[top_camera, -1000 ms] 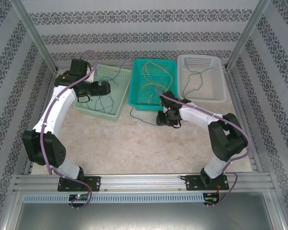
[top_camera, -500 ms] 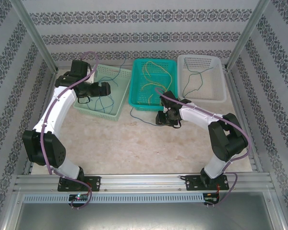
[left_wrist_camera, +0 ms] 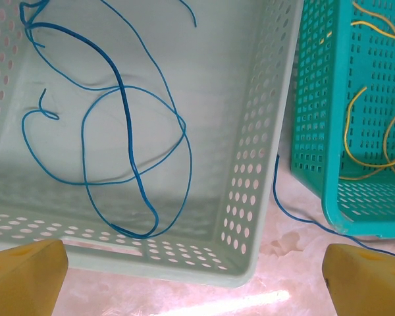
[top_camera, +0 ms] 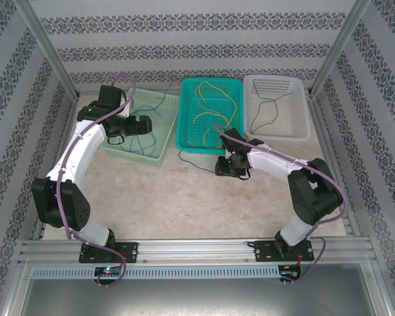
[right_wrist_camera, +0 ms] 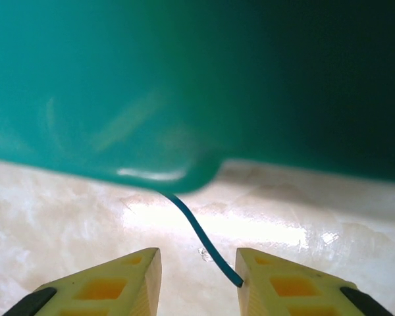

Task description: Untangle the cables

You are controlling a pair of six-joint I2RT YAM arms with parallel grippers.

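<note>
The desk (top_camera: 184, 197) holds three baskets in a row. The teal basket (top_camera: 182, 112) is in the middle, with a pale green basket (top_camera: 155, 141) to its left and a white basket (top_camera: 296, 125) to its right.

The left arm (top_camera: 79, 148) reaches over the pale green basket. The right arm (top_camera: 276, 158) reaches to the front of the teal basket.

Yellow cables (top_camera: 207, 118) lie inside the teal basket. Blue cables (left_wrist_camera: 125, 112) lie in loops in the pale green basket. One more thin cable (top_camera: 263, 108) lies in the white basket.

A loose blue cable (top_camera: 196, 162) lies on the desk just in front of the teal basket. In the top view it runs sideways along the basket's front, toward the right claw (top_camera: 228, 166). The right arm is much nearer to it than the left arm.

In the right wrist view, this cable (right_wrist_camera: 201, 237) comes out from under the teal basket's corner. It points at the right claw (right_wrist_camera: 197, 263), and its end sits in the gap, right by the inner side of one finger (right_wrist_camera: 283, 289). The fingers are a little way apart and grip nothing yet. A squeeze here would likely catch the cable's end.

The left claw (left_wrist_camera: 194, 263) hangs over the near rim of the pale green basket. It is spread wide and holds nothing.

Compared with a second ago, both arms have shifted only a tiny bit. The cables lie about where they did.
</note>
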